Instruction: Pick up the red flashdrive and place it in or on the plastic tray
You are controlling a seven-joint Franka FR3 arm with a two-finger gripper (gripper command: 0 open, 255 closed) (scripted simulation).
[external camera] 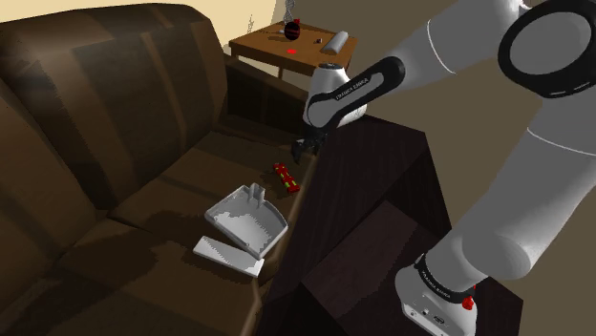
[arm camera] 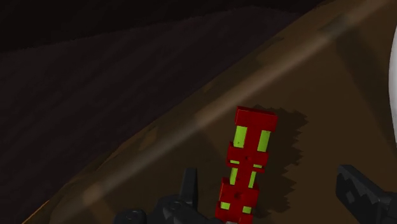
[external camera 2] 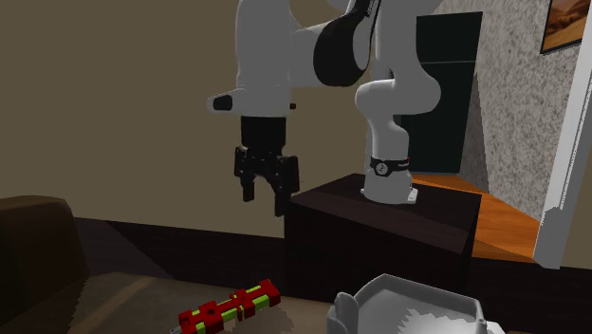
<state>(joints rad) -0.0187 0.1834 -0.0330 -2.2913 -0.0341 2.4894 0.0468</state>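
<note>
Hard to see: my gripper [external camera 2: 265, 201] blends into dark stand [external camera: 382, 200] in shoulder view. Second exterior view cuts off white tray [external camera 2: 408, 304] at its bottom edge. Wrist view cuts off the near end of red flashdrive [arm camera: 245, 165]. White lettering on my forearm is too small to read.

Pose: arm reaches out from stand over brown sofa [external camera: 115, 143], wrist turned down, fingers spread, nothing held. Flashdrive lies on seat below gripper, between fingers, untouched. Tray sits on seat nearer the camera than flashdrive in shoulder view, apart from it.
</note>
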